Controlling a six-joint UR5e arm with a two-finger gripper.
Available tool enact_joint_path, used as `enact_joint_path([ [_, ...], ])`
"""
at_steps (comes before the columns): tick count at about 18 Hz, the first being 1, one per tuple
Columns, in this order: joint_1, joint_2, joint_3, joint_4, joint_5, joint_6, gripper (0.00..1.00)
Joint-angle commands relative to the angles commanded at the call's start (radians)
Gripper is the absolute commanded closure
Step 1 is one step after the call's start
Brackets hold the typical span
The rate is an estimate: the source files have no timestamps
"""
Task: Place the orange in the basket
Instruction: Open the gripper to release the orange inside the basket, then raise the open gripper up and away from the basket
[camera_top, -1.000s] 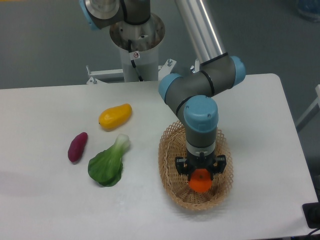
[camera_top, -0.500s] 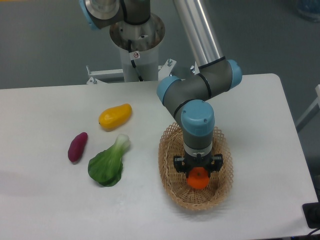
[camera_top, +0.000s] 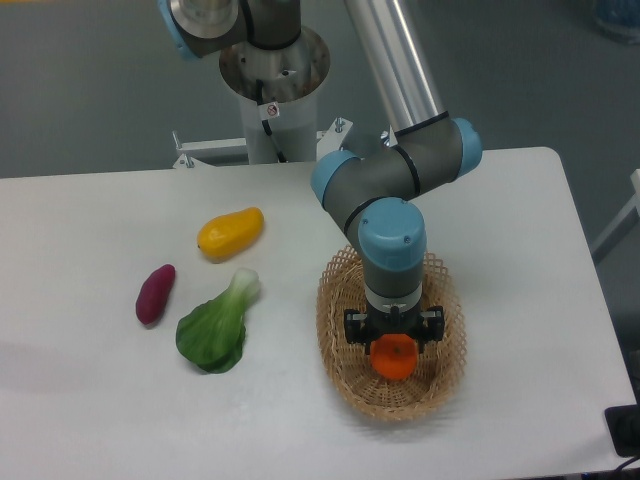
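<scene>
Orange-coloured fruit, the orange, sits released by the gripper in the wicker basket interior. Judged nearly complete: lowering, if needed, and release done.

A silver-tubed arm with grey joints and light-blue caps ends in a black gripper.

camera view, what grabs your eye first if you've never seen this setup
The bright orange stands out first, sitting inside the wicker basket at the table's near right, with the robot's hand right on top of it. Next come the arm's blue-capped joints rising behind the basket. To the left on the white table lie a yellow mango, a purple sweet potato and a leafy green vegetable.
</scene>
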Motion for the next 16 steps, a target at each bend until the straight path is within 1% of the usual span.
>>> enact_joint_path([
  [2,0.000,0.012,0.011,-0.002,0.000,0.002,0.00],
  [3,0.000,0.031,0.012,-0.005,-0.003,0.002,0.00],
  [7,0.002,0.072,0.021,-0.006,-0.002,0.002,0.00],
  [9,0.003,0.083,0.041,-0.006,-0.002,0.002,0.00],
  [11,0.014,0.119,0.072,-0.015,-0.011,0.003,0.00],
  [13,0.029,0.149,0.072,-0.018,-0.011,0.009,0.00],
  [16,0.044,0.181,0.072,-0.018,-0.014,0.063,0.00],
])
